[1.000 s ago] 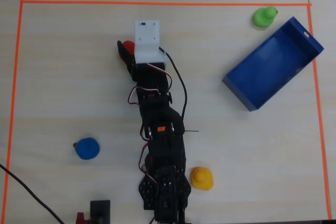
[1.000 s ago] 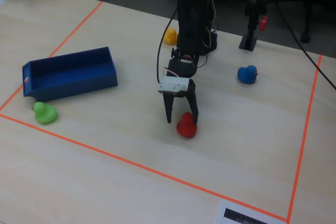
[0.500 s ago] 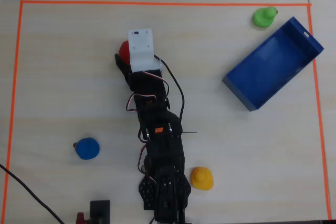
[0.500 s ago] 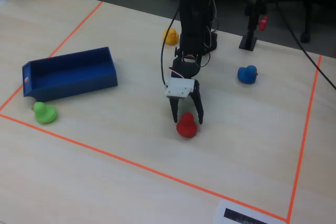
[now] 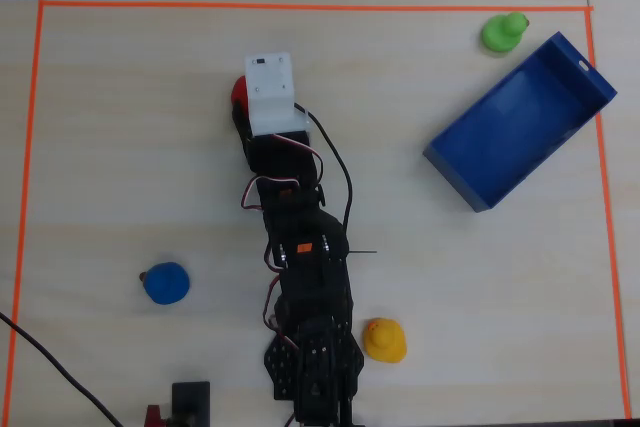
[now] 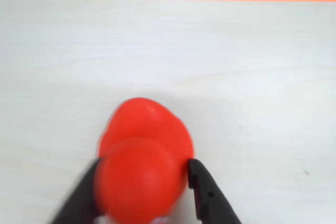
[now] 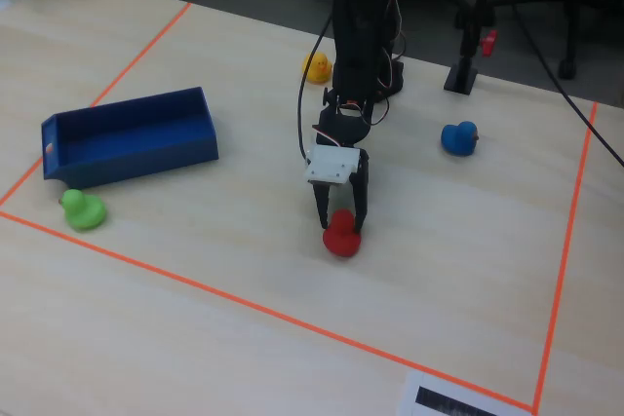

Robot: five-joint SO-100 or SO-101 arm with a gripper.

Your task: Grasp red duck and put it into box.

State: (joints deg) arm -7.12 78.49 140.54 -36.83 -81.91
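The red duck [image 6: 144,156] sits on the light wooden table, close in front of the wrist camera. My gripper [image 6: 143,163] has one black finger [image 6: 207,192] against each side of it; the left finger is blurred. In the fixed view the gripper [image 7: 342,226] points down over the duck [image 7: 341,236] near the table's middle. In the overhead view only a sliver of the duck [image 5: 239,93] shows beside the white wrist mount. The blue box [image 5: 520,137] lies empty at the upper right there, far from the gripper, and at the left in the fixed view [image 7: 136,165].
A green duck [image 5: 502,33] sits just beyond the box's far corner. A blue duck [image 5: 166,283] is at the lower left and a yellow duck [image 5: 384,340] is beside the arm's base. Orange tape [image 5: 300,6] frames the work area.
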